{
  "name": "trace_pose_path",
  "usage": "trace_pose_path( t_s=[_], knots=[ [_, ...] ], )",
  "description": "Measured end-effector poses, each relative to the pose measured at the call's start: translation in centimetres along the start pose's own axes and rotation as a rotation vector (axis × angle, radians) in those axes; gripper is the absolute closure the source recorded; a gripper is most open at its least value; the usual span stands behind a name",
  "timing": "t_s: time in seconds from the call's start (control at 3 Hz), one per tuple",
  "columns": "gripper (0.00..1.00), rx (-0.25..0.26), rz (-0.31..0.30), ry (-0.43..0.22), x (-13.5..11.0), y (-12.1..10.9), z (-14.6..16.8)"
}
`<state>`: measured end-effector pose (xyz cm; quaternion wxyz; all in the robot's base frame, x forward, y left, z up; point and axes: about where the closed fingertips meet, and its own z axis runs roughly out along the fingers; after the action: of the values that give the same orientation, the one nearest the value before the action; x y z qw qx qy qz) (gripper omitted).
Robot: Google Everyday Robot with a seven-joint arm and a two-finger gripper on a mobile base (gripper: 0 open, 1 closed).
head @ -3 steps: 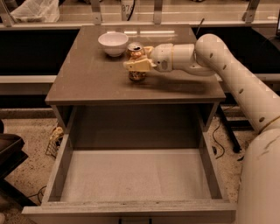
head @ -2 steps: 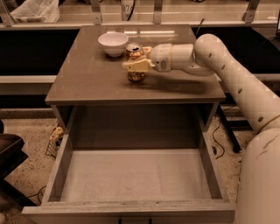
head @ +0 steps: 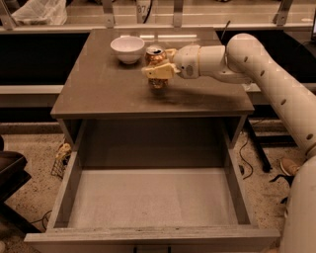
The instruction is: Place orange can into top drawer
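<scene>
the room is dim, with a speckled floor [head: 29, 143] around a grey-brown bench [head: 98, 94] and a crumpled plastic bag [head: 37, 11] on the ledge beyond the bench's far left corner. from my seat i see the bench top from above and in front, and the top drawer [head: 148, 197] stands pulled all the way out beneath the bench's near edge, with its pale flat bottom bare and its thick front panel closest to the camera.

the arm [head: 266, 74] reaches in across the bench's right edge and stretches leftward over the top. the gripper [head: 159, 63] sits over the near half of the bench, about midway between the left and right edges. its pale fingers [head: 157, 72] are clamped on the orange can [head: 155, 53], one across the near side of the can and the other behind it. the can stands upright in that grasp, silver top showing above the fingers and a bit of its lower body showing below the near one. i cannot tell whether its base touches the bench top or hangs just clear of it.

a white bowl [head: 128, 48] sits on the bench just to the left of the can, near the far edge, upright and apart from the gripper. the can is well apart from the drawer, which lies past the near edge and lower down.
</scene>
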<state>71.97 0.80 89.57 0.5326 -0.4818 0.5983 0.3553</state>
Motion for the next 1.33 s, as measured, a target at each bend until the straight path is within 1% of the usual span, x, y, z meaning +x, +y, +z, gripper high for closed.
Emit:
trace_pose_path(
  t_s=[0.33, 0.67, 1.0, 1.33],
  knots=[
    [1.0, 0.044, -0.023, 0.012, -2.1, 2.2, -2.5],
    [1.0, 0.074, -0.036, 0.035, -2.2, 6.6, -4.8],
    [1.0, 0.085, -0.039, 0.056, -0.8, 10.8, -6.3],
    [1.0, 0.083, -0.027, 0.079, 1.5, 15.0, -7.8]
  ],
)
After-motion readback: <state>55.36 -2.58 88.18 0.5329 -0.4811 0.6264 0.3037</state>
